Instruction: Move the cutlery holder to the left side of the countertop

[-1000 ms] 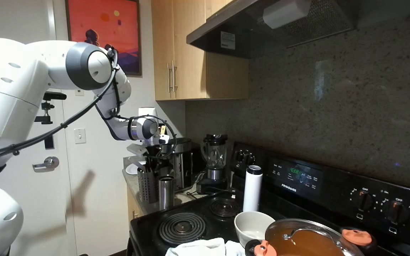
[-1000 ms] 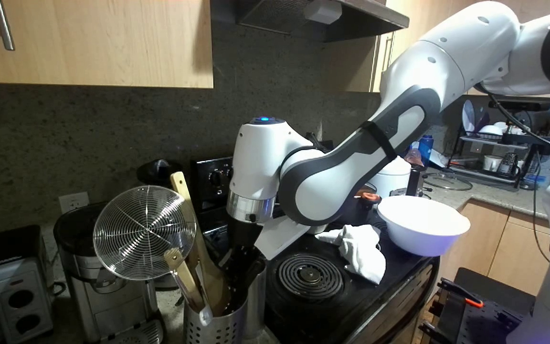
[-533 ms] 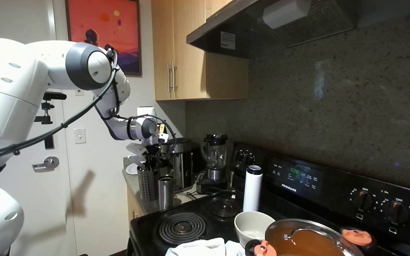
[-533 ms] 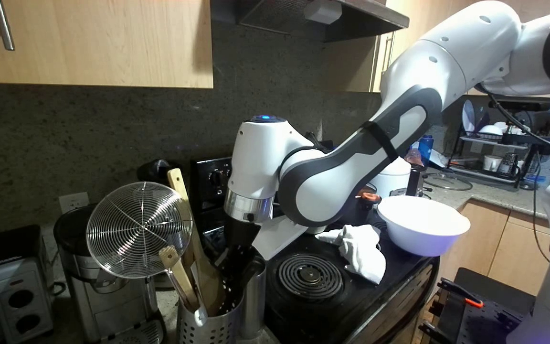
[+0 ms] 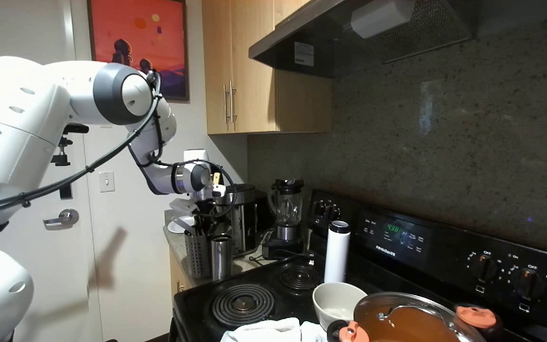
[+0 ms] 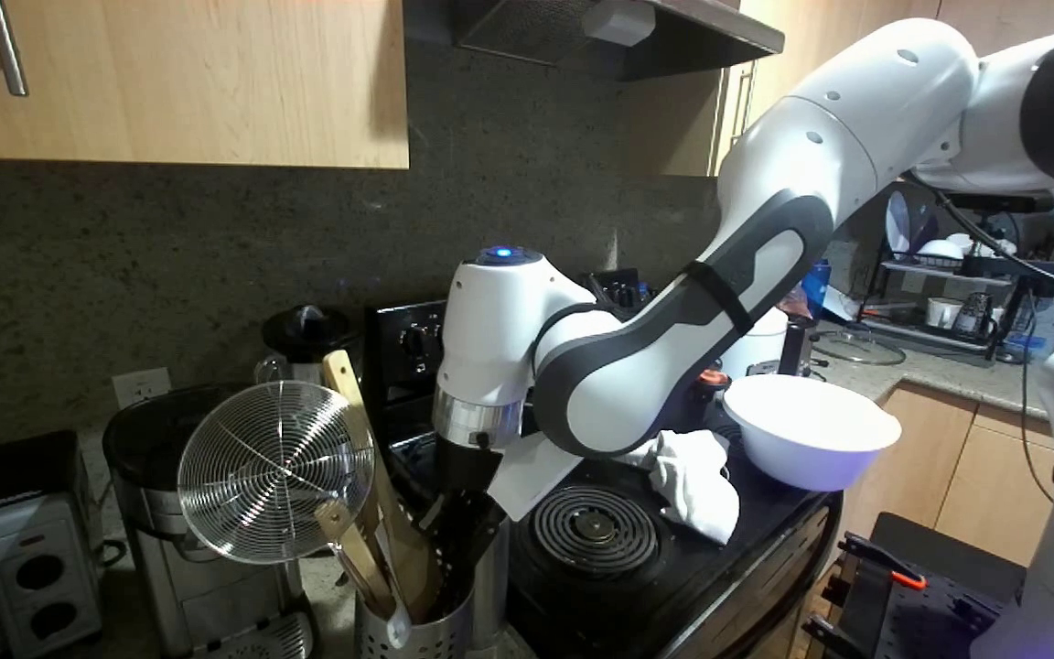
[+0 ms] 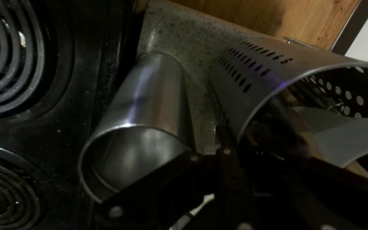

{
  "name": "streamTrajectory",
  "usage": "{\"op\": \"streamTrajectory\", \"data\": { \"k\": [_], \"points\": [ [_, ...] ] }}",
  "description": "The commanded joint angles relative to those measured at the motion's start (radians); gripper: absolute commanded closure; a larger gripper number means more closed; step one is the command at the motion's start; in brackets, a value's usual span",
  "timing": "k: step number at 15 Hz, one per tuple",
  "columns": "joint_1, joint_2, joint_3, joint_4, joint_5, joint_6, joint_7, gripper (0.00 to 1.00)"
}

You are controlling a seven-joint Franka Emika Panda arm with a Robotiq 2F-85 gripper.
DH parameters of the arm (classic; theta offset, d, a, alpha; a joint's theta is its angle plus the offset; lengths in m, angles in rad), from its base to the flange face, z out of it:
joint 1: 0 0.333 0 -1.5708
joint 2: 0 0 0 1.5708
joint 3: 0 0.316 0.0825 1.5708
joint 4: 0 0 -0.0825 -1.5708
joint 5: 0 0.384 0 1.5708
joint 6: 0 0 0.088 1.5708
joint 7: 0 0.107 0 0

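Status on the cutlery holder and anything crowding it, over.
Gripper apparently clamped at the rim of the cutlery holder. Holder roughly upright, utensils inside; lift off countertop unconfirmed. Open metal cylinder close by, between holder and stove: possible snag.

In an exterior view, the panel of the stove beside the edge of the bench reads FRIGIDAIRE in pale capitals, and above that name green digits show 438. Farther right, OFF stands over each of two knobs, with a small square sign under each; other marks there are too small. The hood bears a white label, its print unreadable.
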State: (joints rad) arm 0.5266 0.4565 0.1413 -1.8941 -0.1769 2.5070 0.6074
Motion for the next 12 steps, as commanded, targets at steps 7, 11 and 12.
{"op": "streamTrajectory", "data": {
  "k": [7, 11, 12],
  "points": [
    [0.041, 0.027, -0.048, 0.024, -0.031, 0.055, 0.127, 0.95],
    [0.056, 0.036, -0.063, 0.047, -0.039, 0.052, 0.158, 0.95],
    [0.061, 0.038, -0.066, 0.052, -0.041, 0.050, 0.159, 0.95]
  ]
}}
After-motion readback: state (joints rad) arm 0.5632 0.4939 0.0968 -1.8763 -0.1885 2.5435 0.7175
